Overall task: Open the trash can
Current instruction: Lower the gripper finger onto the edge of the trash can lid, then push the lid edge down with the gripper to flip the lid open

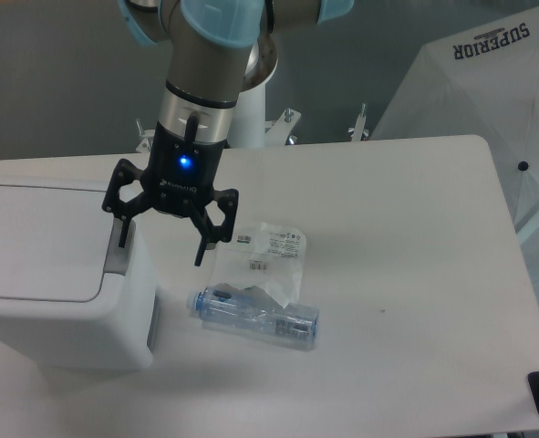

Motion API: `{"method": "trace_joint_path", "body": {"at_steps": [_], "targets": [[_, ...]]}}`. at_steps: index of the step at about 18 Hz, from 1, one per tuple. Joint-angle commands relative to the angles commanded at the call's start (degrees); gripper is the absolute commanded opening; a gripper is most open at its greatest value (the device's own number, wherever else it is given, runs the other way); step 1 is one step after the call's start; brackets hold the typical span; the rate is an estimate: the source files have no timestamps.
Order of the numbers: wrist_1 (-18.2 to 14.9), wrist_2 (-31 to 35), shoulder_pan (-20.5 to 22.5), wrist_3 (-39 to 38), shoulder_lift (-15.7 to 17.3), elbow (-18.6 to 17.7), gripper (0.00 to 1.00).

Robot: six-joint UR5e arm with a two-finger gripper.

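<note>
The trash can (55, 301) is a large white boxy bin at the left of the table, its flat lid (36, 242) closed. Its grey push tab (116, 255) sits at the lid's right edge. My gripper (160, 245) hangs open above the bin's right side. Its left finger (123, 233) is right over the grey tab, and I cannot tell whether it touches it. Its right finger (201, 248) hangs over the table beside the bin. The gripper holds nothing.
A crushed clear plastic bottle (255, 315) lies on the white table (397, 274) just right of the bin, with a clear plastic bag (269, 255) behind it. A white umbrella-like cover (488, 82) stands at the back right.
</note>
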Motion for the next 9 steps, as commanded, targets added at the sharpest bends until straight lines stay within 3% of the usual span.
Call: {"method": "trace_joint_path", "body": {"at_steps": [9], "targets": [[0.26, 0.18, 0.00, 0.00, -0.70, -0.26, 1.00]]}}
